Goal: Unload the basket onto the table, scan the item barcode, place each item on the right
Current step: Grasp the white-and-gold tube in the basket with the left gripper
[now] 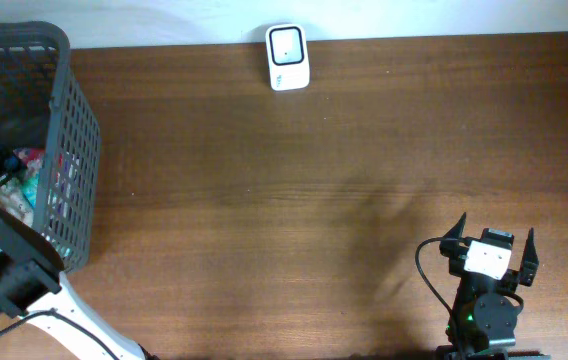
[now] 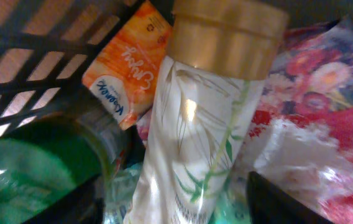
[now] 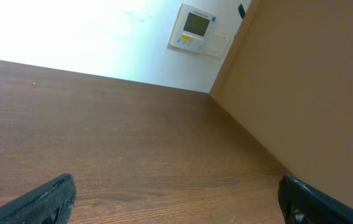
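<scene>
Bottle [image 2: 195, 137], cream with gold cap, lies among packets [image 2: 127, 68] in the basket [image 1: 79, 150], left gripper [image 2: 183, 208] apparently straddling it for pickup, pinch can't be told; right gripper [image 1: 492, 240] waits, fingers spread.

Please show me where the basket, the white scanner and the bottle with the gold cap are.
basket [image 1: 76, 160], overhead view, its grey side wall.
white scanner [image 1: 288, 57], overhead view, middle of its face.
bottle [image 2: 195, 149], left wrist view, white body below the gold cap.
</scene>
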`<state>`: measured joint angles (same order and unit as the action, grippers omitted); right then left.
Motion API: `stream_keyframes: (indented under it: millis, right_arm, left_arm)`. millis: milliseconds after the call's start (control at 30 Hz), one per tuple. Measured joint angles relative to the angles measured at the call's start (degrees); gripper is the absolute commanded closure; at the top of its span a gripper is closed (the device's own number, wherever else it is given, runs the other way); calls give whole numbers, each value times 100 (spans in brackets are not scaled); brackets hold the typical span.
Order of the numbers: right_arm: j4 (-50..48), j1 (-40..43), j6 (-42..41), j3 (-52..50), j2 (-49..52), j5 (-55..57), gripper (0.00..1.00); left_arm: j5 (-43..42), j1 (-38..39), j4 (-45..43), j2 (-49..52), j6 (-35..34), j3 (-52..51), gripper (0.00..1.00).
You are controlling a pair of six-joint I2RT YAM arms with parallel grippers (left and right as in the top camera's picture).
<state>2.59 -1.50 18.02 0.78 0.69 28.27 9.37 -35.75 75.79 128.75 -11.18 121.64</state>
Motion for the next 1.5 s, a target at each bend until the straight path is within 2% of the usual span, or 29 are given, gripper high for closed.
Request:
stream_keyframes:
  millis: [33,100,167,200,300,367,433,533,600,800,900,1067,1267,1367,1500]
  right_arm:
    - [0,0,2,0,0,0,1]
    - [0,0,2,0,0,0,1]
    - [0,0,0,0,0,2,1]
    - [0,0,0,0,0,0,1]
    - [0,0,2,0,0,2,1]
    - [0,0,2,0,0,2,1]
    - [0,0,2,0,0,2,1]
    - [0,0,2,0,0,0,1]
    - [0,0,2,0,0,0,1]
    - [0,0,2,0,0,2,1]
    - [0,0,0,0,0,0,1]
    - [0,0,2,0,0,0,1]
    - [0,0,0,0,0,0,1]
    - [0,0,2,0,0,2,1]
    - [0,0,0,0,0,0,2]
  left_arm:
    - [-4,0,-2,76,2,2,60]
    - [-42,4,-2,195,26,0,60]
    - [-66,7,-4,210,46,0,53]
    - [-63,4,-2,210,50,2,43]
    - [-59,-9,-2,210,70,0,43]
    - [-59,-7,0,210,70,0,49]
    - [-59,-9,0,262,70,2,66]
    - [-37,-7,0,393,96,2,78]
    - [2,-9,2,393,92,9,100]
    - [-11,-24,476,466,83,367,100]
    - [-105,-24,1062,597,-87,1178,100]
    - [-452,-24,2081,610,-192,3084,100]
    - [-1327,-26,2072,492,-192,3373,100]
    - [-1403,-28,2055,68,-190,3373,100]
    - [-1506,-28,1541,-780,-192,3373,100]
